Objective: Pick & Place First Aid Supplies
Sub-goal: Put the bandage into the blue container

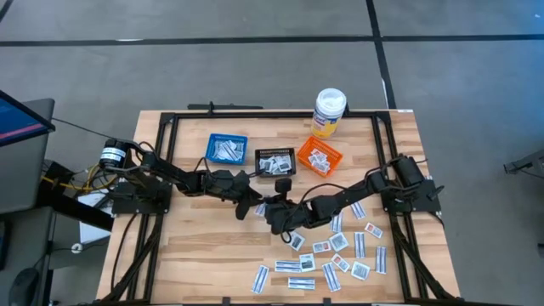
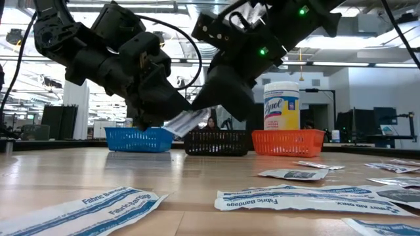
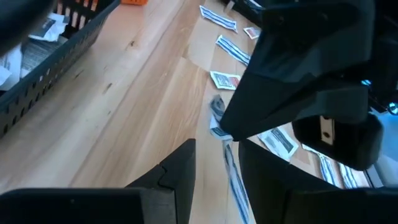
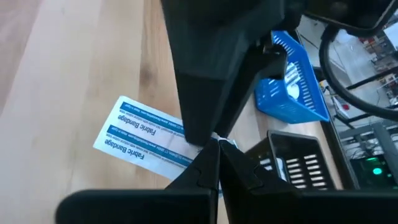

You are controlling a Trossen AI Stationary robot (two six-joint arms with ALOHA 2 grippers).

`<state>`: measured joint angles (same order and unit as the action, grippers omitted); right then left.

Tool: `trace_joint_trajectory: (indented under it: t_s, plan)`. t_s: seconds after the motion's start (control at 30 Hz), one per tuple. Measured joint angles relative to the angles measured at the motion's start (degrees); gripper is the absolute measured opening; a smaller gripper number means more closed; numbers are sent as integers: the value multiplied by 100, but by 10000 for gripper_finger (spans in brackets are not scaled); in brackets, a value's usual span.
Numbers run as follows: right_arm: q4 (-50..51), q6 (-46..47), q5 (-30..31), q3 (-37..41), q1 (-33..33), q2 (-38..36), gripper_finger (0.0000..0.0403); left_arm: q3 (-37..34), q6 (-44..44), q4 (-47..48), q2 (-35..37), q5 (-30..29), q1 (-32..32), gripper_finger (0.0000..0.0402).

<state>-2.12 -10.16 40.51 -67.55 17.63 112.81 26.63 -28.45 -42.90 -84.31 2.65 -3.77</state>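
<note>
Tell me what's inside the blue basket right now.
The blue basket holds a loose pile of narrow white bandage strips with grey print, seen from above. How many lie underneath is hidden by the top layer, and the low view shows only its mesh wall.

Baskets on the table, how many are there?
3, in a row at the table's far side: blue basket on the left, black basket in the middle, orange basket on the right, below the white bottle.

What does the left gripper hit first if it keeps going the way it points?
Most likely the right gripper and the bandage strip it holds, directly ahead of the left gripper; depth is hard to judge.
</note>
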Motion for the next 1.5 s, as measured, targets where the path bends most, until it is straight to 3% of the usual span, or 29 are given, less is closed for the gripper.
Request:
trace_joint_trajectory:
  t_s: [0.23,0.53,0.97,1.13,1.23,1.37,1.5]
  plan:
    - [-163,222,9,2,-64,-2,0,0,480,-4,0,3,-85,110]
    - [-179,227,119,2,-3,-2,0,0,1055,0,0,-1,-109,9]
    - [-44,74,688,6,277,-83,77,0,1552,48,0,-164,-109,8]
    - [216,286,1192,6,387,-150,112,0,1995,58,0,-242,-119,8]
    - [415,845,790,9,372,-301,129,0,2558,68,0,-250,-200,9]
    - [517,1602,-320,2,219,-568,140,0,3345,59,0,-341,-451,7]
    - [638,1928,-852,0,72,-626,143,0,3897,29,0,-637,-745,10]
